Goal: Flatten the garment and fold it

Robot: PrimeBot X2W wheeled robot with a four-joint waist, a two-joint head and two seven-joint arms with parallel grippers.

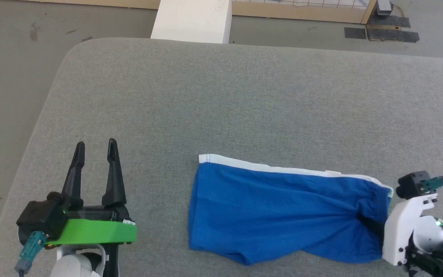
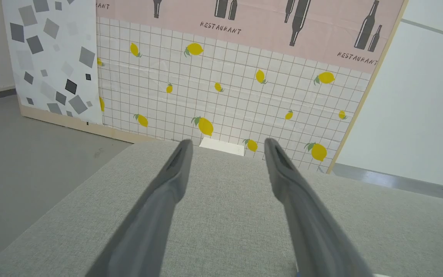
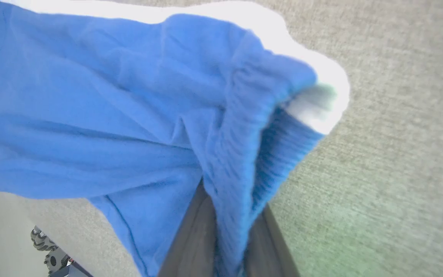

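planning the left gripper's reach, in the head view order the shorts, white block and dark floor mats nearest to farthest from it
1. Shorts, on the table right of the left gripper.
2. White block, past the table's far edge.
3. Dark floor mats, far right.

The tips of the right gripper (image 3: 227,238) are buried in the garment (image 3: 110,115), its waistband smeared by blur, its cloth clipped by the left edge. In the head view, a black finger shows past the wrist mount (image 1: 402,227).
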